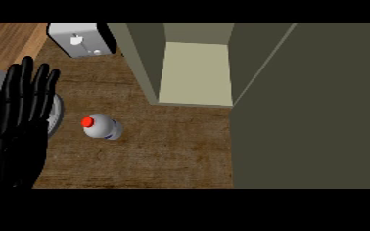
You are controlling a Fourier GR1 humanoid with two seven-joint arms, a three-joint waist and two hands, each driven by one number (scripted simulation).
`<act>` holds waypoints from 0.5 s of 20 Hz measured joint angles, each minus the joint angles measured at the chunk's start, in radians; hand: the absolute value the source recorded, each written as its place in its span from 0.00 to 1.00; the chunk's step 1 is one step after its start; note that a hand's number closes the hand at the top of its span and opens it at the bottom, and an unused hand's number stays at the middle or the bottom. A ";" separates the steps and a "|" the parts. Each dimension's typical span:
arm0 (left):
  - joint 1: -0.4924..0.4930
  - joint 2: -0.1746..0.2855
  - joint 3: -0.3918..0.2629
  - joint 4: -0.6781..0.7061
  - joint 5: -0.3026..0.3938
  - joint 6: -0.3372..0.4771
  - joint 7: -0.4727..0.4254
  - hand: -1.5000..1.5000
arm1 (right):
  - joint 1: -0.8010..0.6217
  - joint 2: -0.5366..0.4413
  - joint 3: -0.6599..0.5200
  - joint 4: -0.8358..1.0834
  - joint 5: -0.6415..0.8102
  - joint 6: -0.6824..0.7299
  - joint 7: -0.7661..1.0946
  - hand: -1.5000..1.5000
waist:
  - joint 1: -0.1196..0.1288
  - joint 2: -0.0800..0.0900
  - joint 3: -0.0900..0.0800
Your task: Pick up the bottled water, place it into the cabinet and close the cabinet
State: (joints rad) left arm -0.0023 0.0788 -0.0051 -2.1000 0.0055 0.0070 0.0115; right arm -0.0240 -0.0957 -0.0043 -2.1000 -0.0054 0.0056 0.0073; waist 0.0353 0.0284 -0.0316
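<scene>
The bottled water (103,128) had a red cap, a whitish body and a blue band. The bench (166,151) was brown with a wood grain. The cabinet (195,73) was olive-grey outside, pale cream within. The left hand (22,127) was black.

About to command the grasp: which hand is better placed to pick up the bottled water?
Left. The left hand is open at the view's left edge, close beside the upright red-capped water bottle. The right hand shows nowhere in this view, where the open cabinet door fills the right side.
</scene>
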 measured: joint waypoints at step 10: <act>0.061 0.185 -0.018 0.023 0.426 -0.409 0.013 0.00 | 0.115 0.007 0.091 -0.064 -0.066 0.077 0.036 0.00 | -0.041 -0.030 0.027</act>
State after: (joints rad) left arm 0.0585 0.2642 -0.0230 -2.0772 0.4320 -0.4016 0.0244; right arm 0.0906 -0.0890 0.0865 -2.1636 -0.0712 0.0825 0.0433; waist -0.0057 -0.0018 -0.0049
